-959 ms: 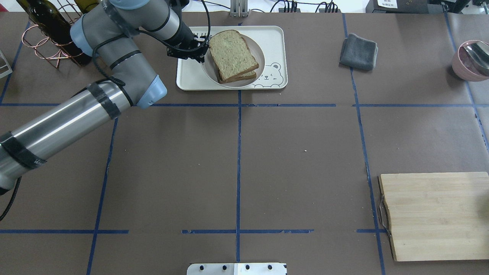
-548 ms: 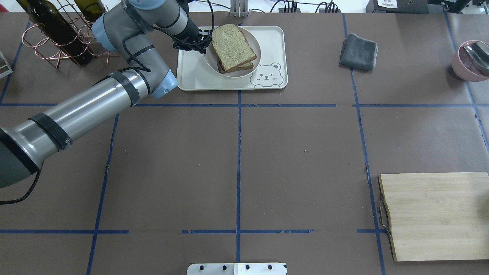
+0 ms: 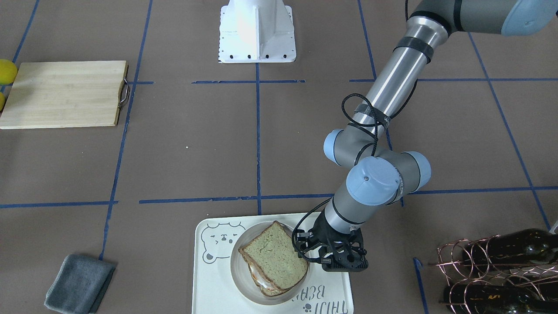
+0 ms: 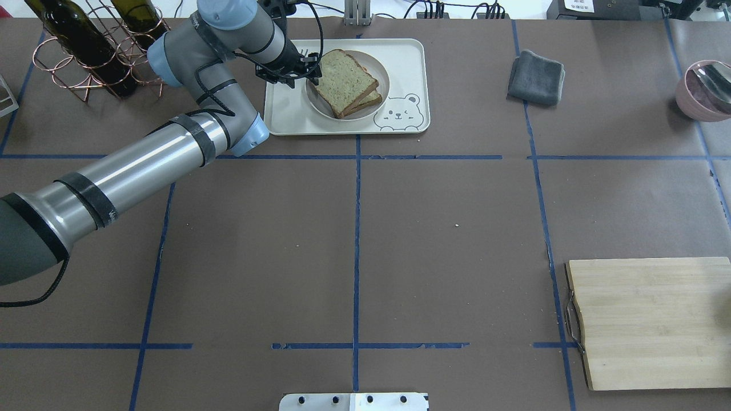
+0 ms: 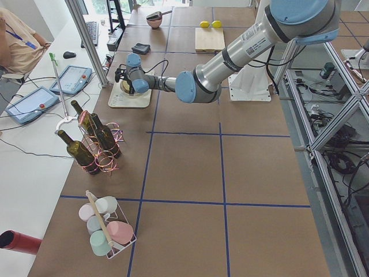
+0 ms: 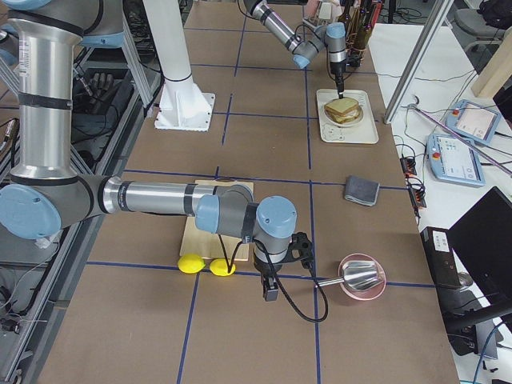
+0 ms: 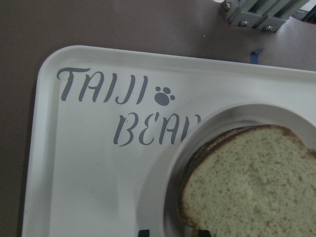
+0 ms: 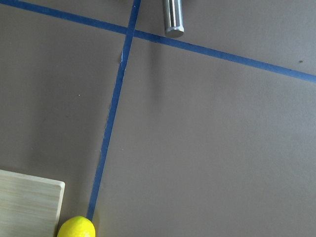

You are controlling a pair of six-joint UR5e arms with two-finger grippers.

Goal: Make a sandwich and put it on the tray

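Observation:
The sandwich [image 4: 345, 83], two greenish-tan bread slices with a white egg edge between them, lies on a shallow round white plate [image 4: 382, 74]. The plate rests on the white bear-face tray [image 4: 285, 108] at the far middle of the table. My left gripper [image 4: 311, 68] is at the plate's left rim and opening to release it. In the left wrist view its fingertips [image 7: 143, 232] straddle the plate rim [image 7: 173, 173] next to the sandwich [image 7: 252, 182]. My right gripper [image 6: 268, 288] shows only in the exterior right view, wide open above the table.
A grey cloth [image 4: 537, 77] lies right of the tray. A wooden cutting board [image 4: 651, 322] is at the near right, with lemons [image 6: 204, 266] beside it. A pink bowl with a metal ladle [image 4: 705, 88] is far right. Wine bottles in a copper rack [image 4: 85, 45] stand far left.
My left gripper has lowered the plate with the sandwich onto the tray; the plate looks smaller and sits nearer the tray's far side. The bear face is now fully uncovered.

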